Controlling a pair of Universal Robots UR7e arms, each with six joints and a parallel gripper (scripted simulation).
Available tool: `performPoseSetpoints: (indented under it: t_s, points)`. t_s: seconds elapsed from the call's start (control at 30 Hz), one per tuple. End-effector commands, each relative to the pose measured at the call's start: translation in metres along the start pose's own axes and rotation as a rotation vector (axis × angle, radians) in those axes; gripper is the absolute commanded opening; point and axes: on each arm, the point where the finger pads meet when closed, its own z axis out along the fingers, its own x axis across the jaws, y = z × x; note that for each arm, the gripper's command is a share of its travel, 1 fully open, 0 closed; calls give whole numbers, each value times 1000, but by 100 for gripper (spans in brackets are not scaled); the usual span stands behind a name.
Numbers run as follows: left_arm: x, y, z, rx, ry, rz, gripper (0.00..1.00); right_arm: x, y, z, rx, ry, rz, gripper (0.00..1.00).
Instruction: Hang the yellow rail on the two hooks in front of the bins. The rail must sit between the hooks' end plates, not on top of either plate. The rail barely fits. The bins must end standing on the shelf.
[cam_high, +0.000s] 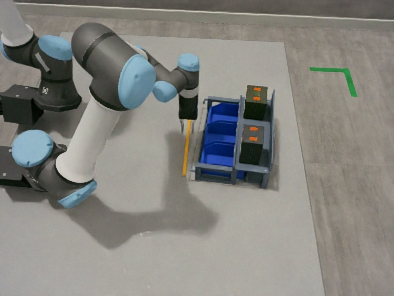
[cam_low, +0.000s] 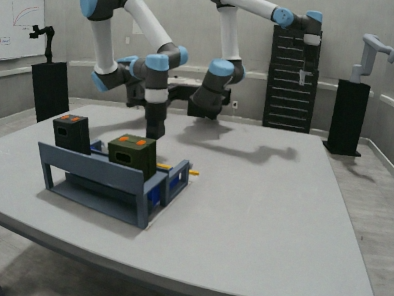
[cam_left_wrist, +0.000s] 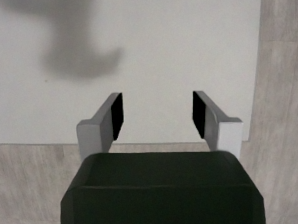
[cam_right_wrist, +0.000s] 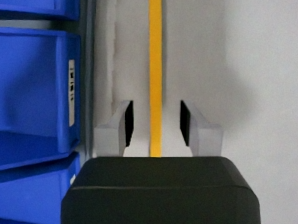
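The yellow rail (cam_high: 187, 150) (cam_low: 195, 173) (cam_right_wrist: 156, 75) runs along the front of the grey-blue shelf, a little out from the blue bins (cam_high: 220, 151) (cam_right_wrist: 27, 90). The bins stand on the shelf. My right gripper (cam_high: 187, 127) (cam_right_wrist: 156, 114) is partly open and points down, with the rail between its fingers and a gap on each side. The hooks are too small and partly hidden, so I cannot tell how the rail rests against them or their end plates. My left gripper (cam_low: 302, 78) (cam_left_wrist: 157, 106) is wide open and empty, raised high, away from the shelf.
The shelf (cam_high: 215, 178) (cam_low: 90, 167) carries a dark green box (cam_high: 256, 103) (cam_low: 147, 156) and a black box (cam_high: 251, 146) (cam_low: 70, 136) behind the bins. The right arm reaches over the table (cam_high: 150, 260) to the shelf's front, near the rail's far end.
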Motion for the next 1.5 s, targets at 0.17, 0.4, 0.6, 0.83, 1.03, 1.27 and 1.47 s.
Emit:
performPoseSetpoints:
  t_s: [0.17,0.4,0.6,0.83,1.03,1.27,1.47]
  points:
    - [1,0,0,-2,0,-1,100,0,-1,14,2,1,-1,74]
    - [1,0,0,-2,0,-1,100,0,-1,22,1,0,0,74]
    - [1,0,0,-2,0,-1,100,0,-1,26,1,0,-1,74]
    - [1,0,0,-2,0,-1,100,0,-1,31,1,0,-1,74]
    - [1,0,0,-2,0,-1,100,0,0,32,1,0,-1,74]
    - [1,0,0,-2,0,-1,100,0,0,32,0,-1,-1,74]
    - [1,0,0,-2,0,-1,100,0,0,33,2,0,-1,74]
